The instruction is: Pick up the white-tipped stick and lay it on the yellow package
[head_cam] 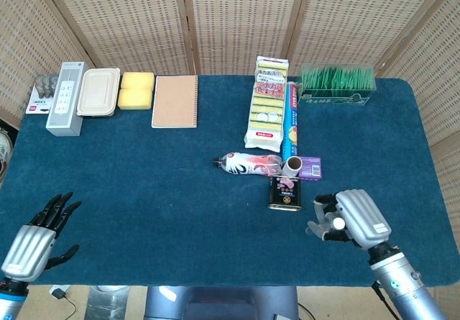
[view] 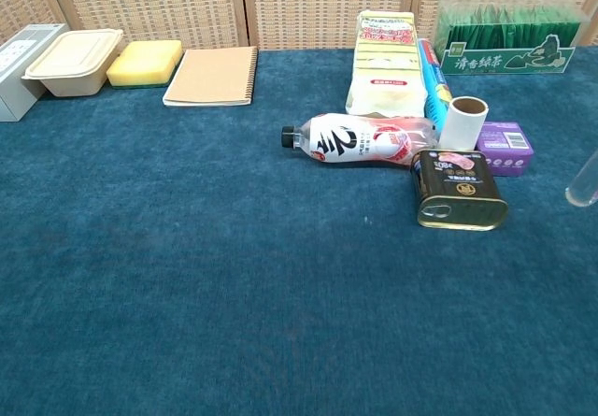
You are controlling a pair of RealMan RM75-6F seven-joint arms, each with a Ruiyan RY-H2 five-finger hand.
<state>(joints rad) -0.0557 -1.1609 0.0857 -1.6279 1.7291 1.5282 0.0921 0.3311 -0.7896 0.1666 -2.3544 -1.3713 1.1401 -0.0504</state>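
Note:
The white-tipped stick (head_cam: 290, 127) is a clear tube held in my right hand. A blue roll lies on the table right of the yellow package (head_cam: 267, 103), and the two touch along their sides. A separate white roll stands upright between the bottle and the purple box. My right hand (head_cam: 350, 218) hovers near the table's front edge, right of and nearer than the black can (head_cam: 285, 193). It holds the stick with its fingers bent around it. The stick's clear end shows at the chest view's right edge. My left hand (head_cam: 36, 239) is at the front left corner with its fingers spread, empty.
A pink bottle (head_cam: 248, 164) lies on its side left of the white roll, with a purple box (head_cam: 310, 167) to the right. A green box (head_cam: 338, 84) stands at the back right. A notebook (head_cam: 175, 101), sponge, tray and grey remote box line the back left.

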